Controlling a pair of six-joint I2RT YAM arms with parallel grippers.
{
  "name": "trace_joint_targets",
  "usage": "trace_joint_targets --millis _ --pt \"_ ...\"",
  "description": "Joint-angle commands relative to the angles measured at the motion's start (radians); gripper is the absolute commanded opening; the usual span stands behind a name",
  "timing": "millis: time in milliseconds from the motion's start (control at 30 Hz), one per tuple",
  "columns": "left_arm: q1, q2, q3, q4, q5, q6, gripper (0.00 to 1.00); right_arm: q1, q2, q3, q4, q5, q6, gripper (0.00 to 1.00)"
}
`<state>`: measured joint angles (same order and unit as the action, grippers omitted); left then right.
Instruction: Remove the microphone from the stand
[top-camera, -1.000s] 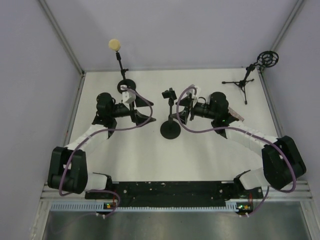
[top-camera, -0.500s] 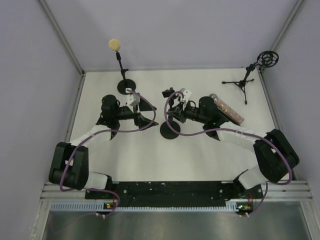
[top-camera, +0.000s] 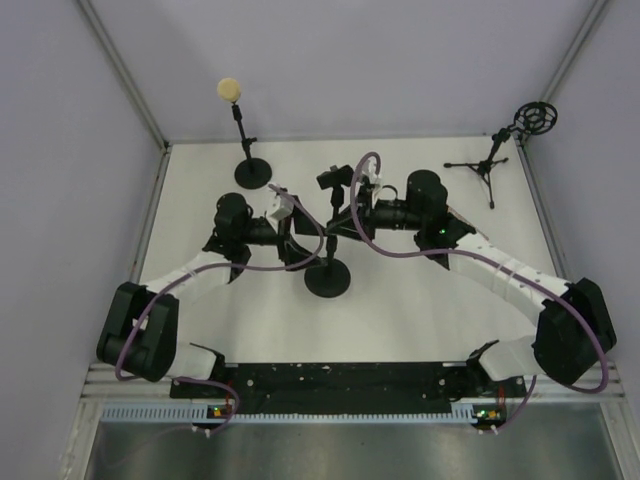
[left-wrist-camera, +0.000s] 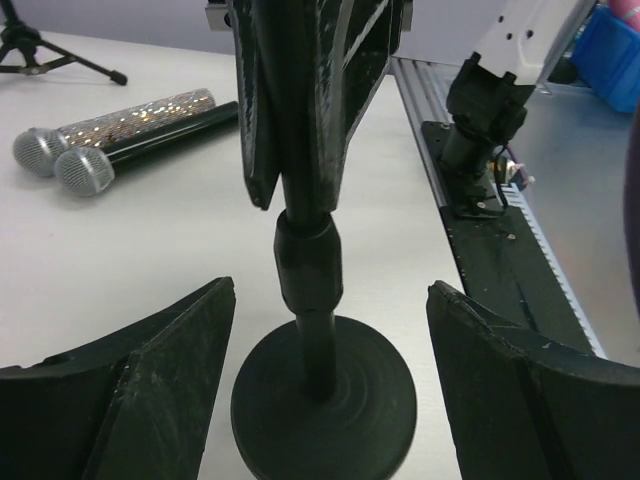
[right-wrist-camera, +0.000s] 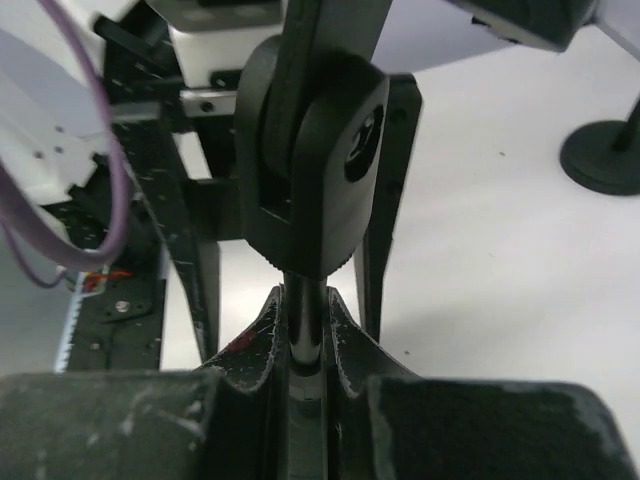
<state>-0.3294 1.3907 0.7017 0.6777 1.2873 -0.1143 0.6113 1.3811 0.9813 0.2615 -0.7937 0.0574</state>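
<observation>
The white worktop (top-camera: 420, 300) was enclosed on three sides by plain pale lilac-grey walls (top-camera: 350, 60), joined at the rear corners by aluminium posts (top-camera: 122, 72). A black mounting rail (top-camera: 340, 378) ran along its near edge, with a slotted grey cable duct (top-camera: 330, 411) and brushed metal sheet (top-camera: 350, 450) in front. Lighting was even and diffuse, shadows faint.

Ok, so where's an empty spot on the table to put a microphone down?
The biggest bare patch of table is between the middle stand and the black rail. A smaller one lies at the back, between the yellow-topped stand and the tripod stand. The centre is crowded: left gripper and right gripper meet at the middle stand, two microphones nearby.
</observation>
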Motion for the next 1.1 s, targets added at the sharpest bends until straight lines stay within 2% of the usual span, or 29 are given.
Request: trace_joint_targets --millis 0,100,200,267,367,467,600,700,800,900,967,1067 --pt "-0.029 -0.013 0.009 0.262 0.066 -0.242 0.81 0.004 -0.067 0.051 0.114 -0.153 0.133 0.0" --pt "-0.039 0.002 0.004 0.49 0.063 -0.451 0.75 0.004 -0.062 0.034 0.154 -0.156 0.157 0.0" --pt "-0.046 0.022 0.015 0.692 0.044 -0.631 0.63 0.004 -0.054 0.017 0.2 -0.171 0.188 0.0" --pt "-0.057 0.025 0.027 0.727 0.061 -0.673 0.59 0.004 -0.056 0.014 0.225 -0.171 0.208 0.0" --pt "-0.077 0.018 0.024 0.653 0.082 -0.618 0.6 0.001 -0.068 0.017 0.229 -0.17 0.214 0.0" --pt "-0.086 0.004 0.016 0.49 0.09 -0.491 0.64 -0.008 -0.08 0.017 0.229 -0.171 0.219 0.0" --pt "-0.088 -0.002 0.021 0.393 0.096 -0.426 0.6 -0.01 -0.085 0.007 0.234 -0.176 0.211 0.0" --pt "-0.089 -0.004 0.028 0.392 0.092 -0.436 0.49 -0.01 -0.083 0.003 0.236 -0.171 0.205 0.0" --pt "-0.089 0.001 0.038 0.381 0.089 -0.436 0.28 -0.01 -0.085 0.002 0.228 -0.161 0.191 0.0" --pt "-0.091 0.001 0.038 0.37 0.043 -0.421 0.06 -0.01 -0.086 0.006 0.185 -0.067 0.173 0.0" --pt "-0.089 -0.009 0.051 0.273 -0.024 -0.356 0.0 -0.008 -0.09 0.017 0.136 0.064 0.141 0.0" --pt "-0.091 -0.022 0.097 0.039 -0.158 -0.193 0.0 -0.01 -0.088 0.037 0.065 0.261 0.105 0.0"
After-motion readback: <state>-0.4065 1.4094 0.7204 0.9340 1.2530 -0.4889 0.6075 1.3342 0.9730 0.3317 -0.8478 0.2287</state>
